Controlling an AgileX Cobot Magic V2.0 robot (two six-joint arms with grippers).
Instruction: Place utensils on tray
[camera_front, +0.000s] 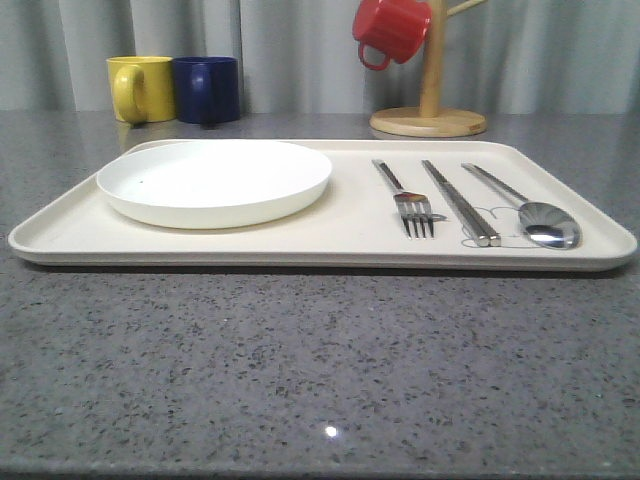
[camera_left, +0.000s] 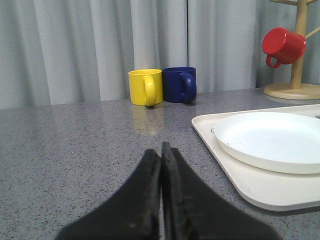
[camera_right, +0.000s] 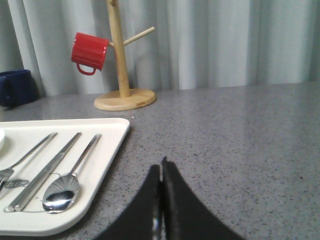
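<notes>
The fork (camera_front: 412, 203), chopsticks (camera_front: 459, 201) and spoon (camera_front: 536, 215) are laid side by side on the right half of the tray (camera_front: 330, 246), beside the white plate (camera_front: 214, 181), so the task is judged complete, while the left gripper (camera_left: 161, 152) and right gripper (camera_right: 161, 169) are held closed and empty over the grey table (camera_front: 300, 380).

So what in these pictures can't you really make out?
- Rabbit drawing on the tray: front view, mostly covered by the chopsticks and spoon.
- Mug tree: its top is cut off by the frame edge in the front view.
- Fork: its tines run off the edge in the right wrist view.
- White plate: cut off by the frame edge, left wrist view.
</notes>
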